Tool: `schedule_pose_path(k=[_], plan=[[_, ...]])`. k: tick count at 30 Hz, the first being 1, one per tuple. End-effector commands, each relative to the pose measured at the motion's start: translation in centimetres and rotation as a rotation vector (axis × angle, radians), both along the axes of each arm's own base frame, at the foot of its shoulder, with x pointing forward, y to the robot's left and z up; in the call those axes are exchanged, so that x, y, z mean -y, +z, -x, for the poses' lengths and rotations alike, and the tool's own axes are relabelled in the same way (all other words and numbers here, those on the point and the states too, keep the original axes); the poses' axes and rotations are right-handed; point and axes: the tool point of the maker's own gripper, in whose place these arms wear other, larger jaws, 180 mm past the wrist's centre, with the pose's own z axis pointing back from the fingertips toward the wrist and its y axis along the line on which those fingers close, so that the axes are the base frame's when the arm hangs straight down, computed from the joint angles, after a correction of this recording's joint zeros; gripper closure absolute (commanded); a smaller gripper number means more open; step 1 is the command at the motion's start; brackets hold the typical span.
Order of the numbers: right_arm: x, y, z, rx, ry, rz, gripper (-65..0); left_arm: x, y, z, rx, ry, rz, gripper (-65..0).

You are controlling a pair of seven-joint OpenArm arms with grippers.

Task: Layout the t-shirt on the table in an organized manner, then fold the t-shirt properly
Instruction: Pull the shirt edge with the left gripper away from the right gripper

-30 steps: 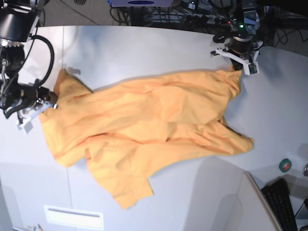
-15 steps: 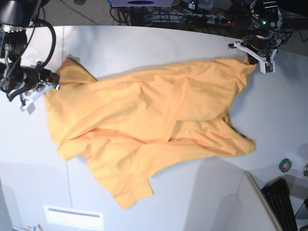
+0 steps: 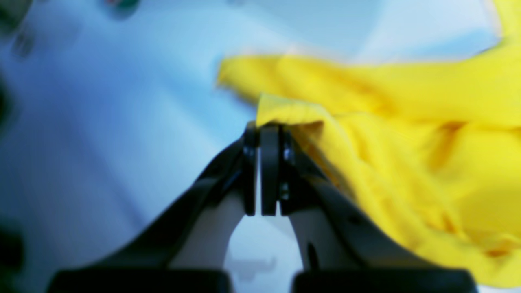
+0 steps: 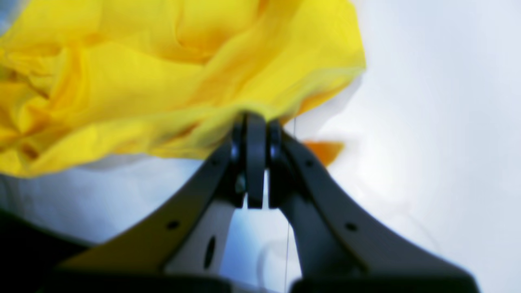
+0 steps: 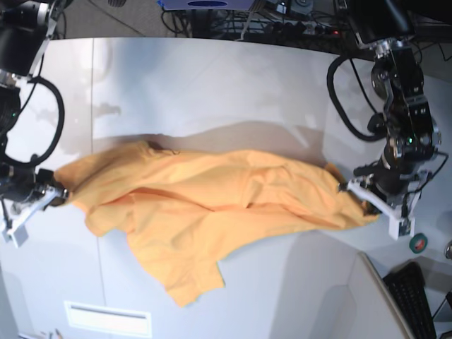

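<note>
Both your grippers, left gripper (image 5: 357,189) and right gripper (image 5: 62,195), clamp the soft orange-yellow cloth t-shirt (image 5: 205,212), now dragged nearer the smooth light-grey table (image 5: 212,78)'s front edge, slack and bunched in folds between them.

Both wrist views are motion-blurred. In the left wrist view, the t-shirt (image 3: 407,134) runs off the right edge, its folds smeared; the table (image 3: 101,122) behind it is a featureless blur, with unidentifiable dark shapes at the upper left corner. In the right wrist view, the t-shirt (image 4: 163,69) is cut by the top and left edges; a small orange patch (image 4: 323,150) beside it is too blurred to identify. In the base view, the pinched cloth corner is hidden within the right gripper (image 5: 62,195), and the arms are cropped by the frame's top.
</note>
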Motion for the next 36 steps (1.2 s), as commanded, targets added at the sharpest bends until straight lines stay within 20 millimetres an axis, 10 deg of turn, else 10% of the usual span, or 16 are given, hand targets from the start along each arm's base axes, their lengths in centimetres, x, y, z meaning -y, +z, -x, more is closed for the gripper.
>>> schedule_pose_path(k=[1, 10, 15, 22, 27, 36], plan=[[0.5, 1.3, -1.5, 0.041, -0.004, 0.005, 0.0, 0.2, 0.7, -1.2, 0.015, -0.007, 0.001, 0.0], [2.7, 0.3, -3.2, -0.019, -0.05, -0.028, 0.0, 2.1, -3.3, -4.1, -0.101, -0.04, 0.065, 0.0], [2.4, -1.6, -0.1, -0.119, -0.019, -0.021, 0.0, 1.7, -5.1, -1.8, -0.166, -0.034, 0.058, 0.0], [1.3, -1.8, 5.6, -0.157, 0.047, 0.064, 0.0, -0.2, -7.2, 6.8, -0.332, 0.01, 0.019, 0.0], [1.8, -3.1, 3.1, -0.127, -0.001, 0.024, 0.0, -0.4, -9.0, 8.4, -0.396, 0.023, 0.037, 0.0], [2.1, -6.1, -1.7, -0.186, -0.083, -0.109, 0.0, 2.5, -13.4, 5.2, -0.486, 0.051, 0.202, 0.0]])
